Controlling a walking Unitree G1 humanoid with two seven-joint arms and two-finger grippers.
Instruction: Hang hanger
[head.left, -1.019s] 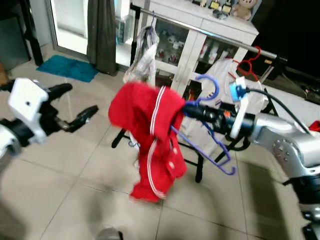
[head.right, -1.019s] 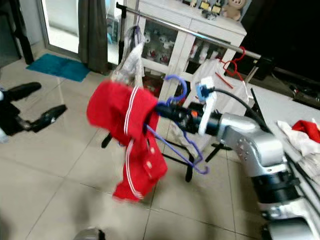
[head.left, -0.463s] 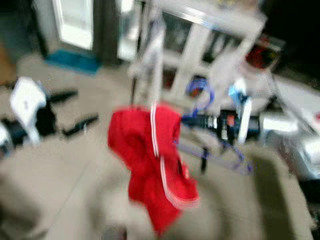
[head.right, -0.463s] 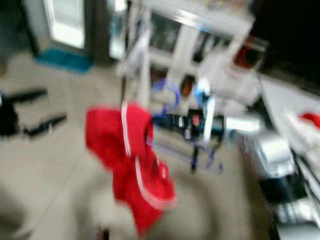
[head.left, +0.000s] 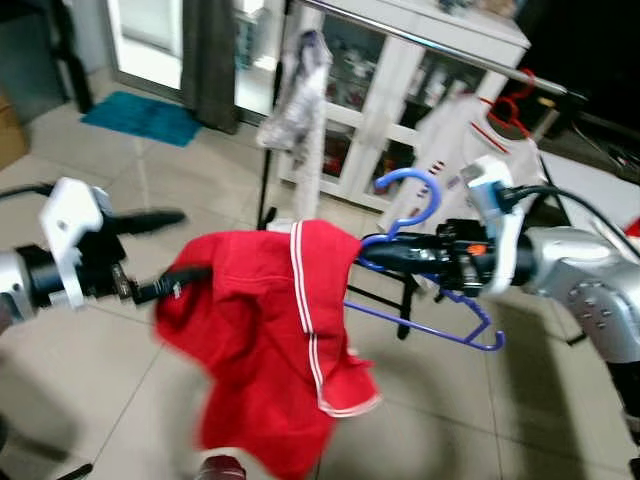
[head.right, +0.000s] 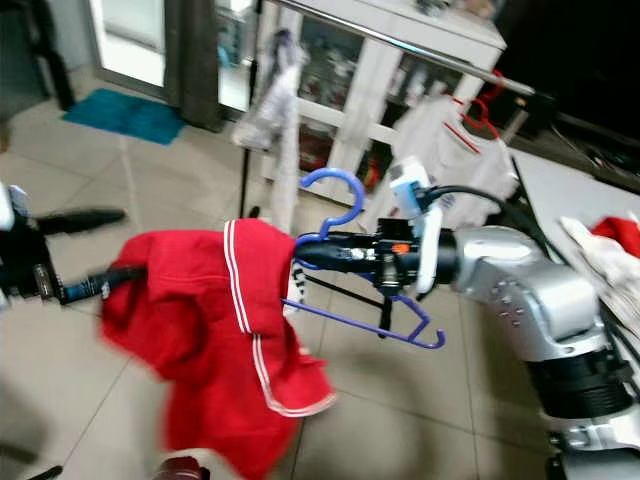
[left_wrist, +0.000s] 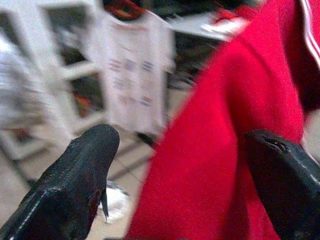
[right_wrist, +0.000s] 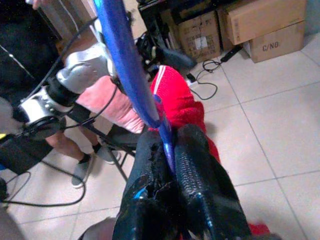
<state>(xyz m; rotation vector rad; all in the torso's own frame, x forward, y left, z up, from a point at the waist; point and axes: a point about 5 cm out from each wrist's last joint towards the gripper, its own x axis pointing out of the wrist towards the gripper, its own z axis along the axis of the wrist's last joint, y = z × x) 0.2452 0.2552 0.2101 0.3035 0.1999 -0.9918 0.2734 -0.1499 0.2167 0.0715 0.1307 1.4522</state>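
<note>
Tiled floor (head.left: 120, 350) w/ a teal mat (head.left: 140, 118) near the glass door, white cabinet (head.left: 395, 70) at the back, and a metal clothes rail (head.left: 440, 48) in front of it carrying a white shirt on a red hanger (head.left: 512, 108) plus a pale garment (head.left: 300, 95) further left.

Right pincer (head.left: 375, 247) is pressed together on the neck of the blue hanger (head.left: 440, 315), held out in mid-air in front of the robot, well below the rail; hook curls upward just beside the fingers. Right wrist view: both black fingers (right_wrist: 195, 165) clamp the blue rod between them.

Red garment (head.left: 270, 350) w/ white stripes drapes over the hanger's left end, hanging toward the floor.

Left pincer (head.left: 165, 250) is spread, one finger above, other lower & touching the garment's left edge. Left wrist view: red cloth sits between the two parted fingers (left_wrist: 80, 165), not pinched.

A person's legs & shoes (right_wrist: 82, 167) show in the right wrist view, by a black chair with a pink cushion.
</note>
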